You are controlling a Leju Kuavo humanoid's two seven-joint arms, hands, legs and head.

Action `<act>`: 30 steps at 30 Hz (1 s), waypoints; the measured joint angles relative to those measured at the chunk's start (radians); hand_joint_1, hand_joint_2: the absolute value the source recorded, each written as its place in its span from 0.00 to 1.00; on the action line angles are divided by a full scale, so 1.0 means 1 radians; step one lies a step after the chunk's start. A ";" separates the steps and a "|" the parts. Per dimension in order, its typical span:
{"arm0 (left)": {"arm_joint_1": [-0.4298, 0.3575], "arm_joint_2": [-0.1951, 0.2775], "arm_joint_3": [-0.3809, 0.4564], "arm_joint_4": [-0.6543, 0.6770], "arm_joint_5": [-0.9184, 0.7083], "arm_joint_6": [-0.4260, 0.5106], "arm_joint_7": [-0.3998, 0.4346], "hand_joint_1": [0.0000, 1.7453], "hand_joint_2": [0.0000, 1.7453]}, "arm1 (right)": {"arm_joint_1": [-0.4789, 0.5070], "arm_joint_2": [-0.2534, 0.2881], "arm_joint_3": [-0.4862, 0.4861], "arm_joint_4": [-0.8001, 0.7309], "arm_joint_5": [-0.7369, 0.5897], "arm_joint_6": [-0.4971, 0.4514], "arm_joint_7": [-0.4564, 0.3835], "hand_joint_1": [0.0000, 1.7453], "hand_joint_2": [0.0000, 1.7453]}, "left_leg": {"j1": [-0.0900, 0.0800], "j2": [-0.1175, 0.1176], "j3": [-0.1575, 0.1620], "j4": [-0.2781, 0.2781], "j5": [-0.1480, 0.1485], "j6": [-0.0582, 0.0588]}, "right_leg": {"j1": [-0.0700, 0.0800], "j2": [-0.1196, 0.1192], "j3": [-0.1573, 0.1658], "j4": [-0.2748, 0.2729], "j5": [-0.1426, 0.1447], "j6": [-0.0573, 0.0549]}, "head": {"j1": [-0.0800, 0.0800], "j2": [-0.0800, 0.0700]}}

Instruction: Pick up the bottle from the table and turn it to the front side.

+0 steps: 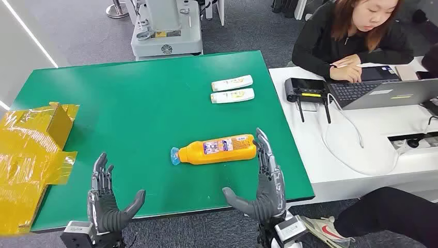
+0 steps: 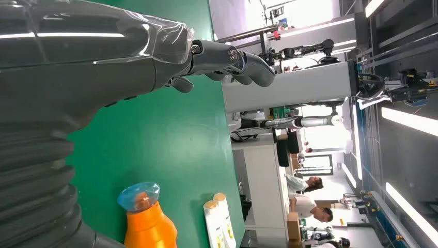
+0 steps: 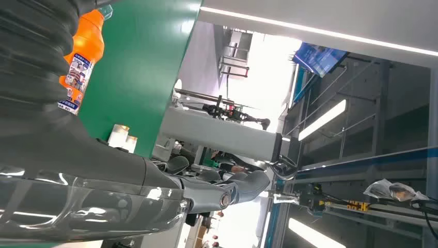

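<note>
While the orange bottle (image 1: 216,149) lies on its side mid-way across the green table (image 1: 129,103), my right hand (image 1: 262,182) hovers well above the table, fingers spread, holding nothing. My left hand (image 1: 107,197) waits well apart from the bottle, fingers apart too. Risk here: a round bottle could roll off toward the two white tubes (image 1: 232,89) if I nudge the base before closing.
</note>
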 joint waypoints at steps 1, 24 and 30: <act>0.000 0.000 0.000 0.000 0.000 0.000 0.000 0.00 1.00 | 0.000 0.000 0.000 0.000 0.000 0.000 0.000 0.00 1.00 | 0.000 0.000 0.000 0.000 0.000 0.000 | 0.000 0.000 0.000 0.000 0.000 0.000 | 0.000 0.000; -0.088 -0.018 -0.029 0.059 0.005 -0.149 0.000 0.00 1.00 | -0.368 -0.250 -0.081 0.187 0.427 -0.058 0.229 0.00 1.00 | -0.001 0.000 0.000 0.004 0.004 0.005 | -0.001 0.000 0.002 0.000 0.005 0.005 | 0.000 0.000; -0.088 -0.016 -0.029 0.061 0.003 -0.151 0.000 0.00 1.00 | -0.455 -0.263 -0.052 0.286 0.359 -0.011 0.277 0.00 1.00 | -0.001 0.000 -0.001 0.004 0.004 0.005 | 0.000 0.000 0.002 0.000 0.005 0.005 | 0.000 0.000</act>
